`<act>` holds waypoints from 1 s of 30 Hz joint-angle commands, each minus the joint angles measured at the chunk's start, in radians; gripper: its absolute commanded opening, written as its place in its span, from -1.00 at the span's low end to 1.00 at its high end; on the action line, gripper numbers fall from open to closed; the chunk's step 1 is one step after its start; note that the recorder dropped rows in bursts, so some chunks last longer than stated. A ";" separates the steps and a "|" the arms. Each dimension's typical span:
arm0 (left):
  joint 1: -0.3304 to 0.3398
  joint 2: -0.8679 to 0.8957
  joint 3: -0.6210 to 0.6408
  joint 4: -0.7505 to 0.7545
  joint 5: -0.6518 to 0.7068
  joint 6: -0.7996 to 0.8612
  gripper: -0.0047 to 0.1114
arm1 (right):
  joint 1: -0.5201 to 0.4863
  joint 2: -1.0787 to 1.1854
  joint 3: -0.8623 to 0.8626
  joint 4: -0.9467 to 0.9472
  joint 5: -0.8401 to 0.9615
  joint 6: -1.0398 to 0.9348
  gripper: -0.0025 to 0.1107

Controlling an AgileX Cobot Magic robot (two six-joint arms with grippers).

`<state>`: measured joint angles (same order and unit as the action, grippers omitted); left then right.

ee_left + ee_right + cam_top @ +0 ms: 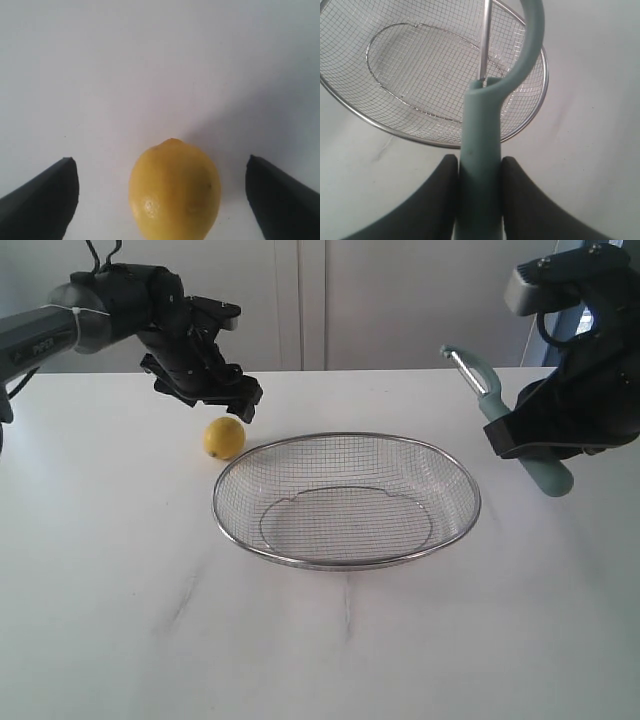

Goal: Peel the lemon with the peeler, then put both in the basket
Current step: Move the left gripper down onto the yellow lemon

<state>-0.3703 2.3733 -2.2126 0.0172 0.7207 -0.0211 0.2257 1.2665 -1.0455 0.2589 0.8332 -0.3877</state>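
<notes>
The small round yellow lemon [224, 437] lies just beside the rim of the oval silver wire-mesh basket [216, 502], so room is tight there. Bare white table [110, 570] lies on its other sides. The left hand's [205, 390] spread fingers [45, 200] flank it with gaps. The basket's top is unobstructed. The right hand [480, 170] grips the teal-green peeler [488, 390] to the right of the basket.

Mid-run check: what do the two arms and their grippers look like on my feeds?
Both arms end in matte black hardware. The left gripper follows a grey tubular link with a pale marking, and black cables loop above its wrist. The right gripper has a grey housing above it; its fingers are smooth black wedges with rounded tips.
</notes>
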 commanded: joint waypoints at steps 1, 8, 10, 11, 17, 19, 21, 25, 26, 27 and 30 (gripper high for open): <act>0.000 0.035 0.002 0.006 0.007 0.002 0.65 | -0.006 -0.006 0.001 0.006 -0.013 0.000 -0.96; 0.000 0.046 0.002 0.006 -0.002 0.002 0.65 | -0.006 -0.006 0.001 0.006 -0.013 0.000 -0.96; 0.000 0.048 0.002 0.006 -0.002 0.002 0.65 | -0.006 -0.006 0.001 0.006 -0.013 0.000 -0.96; 0.000 0.048 0.002 0.006 -0.002 0.002 0.65 | -0.006 -0.006 0.001 0.006 -0.013 0.000 -0.96; 0.000 0.052 0.002 0.006 -0.002 0.000 0.65 | -0.006 -0.006 0.001 0.006 -0.013 0.000 -0.96; 0.000 0.058 0.002 0.000 -0.002 0.000 0.65 | -0.006 -0.006 0.001 0.006 -0.013 0.000 -0.96; 0.000 0.064 0.002 -0.007 -0.002 0.000 0.65 | -0.006 -0.006 0.001 0.006 -0.013 0.000 -0.96; 0.000 0.070 0.002 -0.009 -0.004 0.000 0.65 | -0.006 -0.006 0.001 0.006 -0.013 0.000 -0.96; 0.000 0.072 0.002 -0.009 -0.004 0.000 0.65 | -0.006 -0.006 0.001 0.006 -0.013 0.000 -0.96; 0.000 0.075 0.002 -0.009 -0.004 0.000 0.65 | -0.006 -0.006 0.001 0.006 -0.013 0.000 -0.96; 0.000 0.082 0.002 -0.009 0.003 0.000 0.65 | -0.006 -0.006 0.001 0.006 -0.013 0.000 -0.96</act>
<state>-0.3703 2.4520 -2.2126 0.0186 0.7069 -0.0211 0.2257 1.2665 -1.0455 0.2589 0.8332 -0.3860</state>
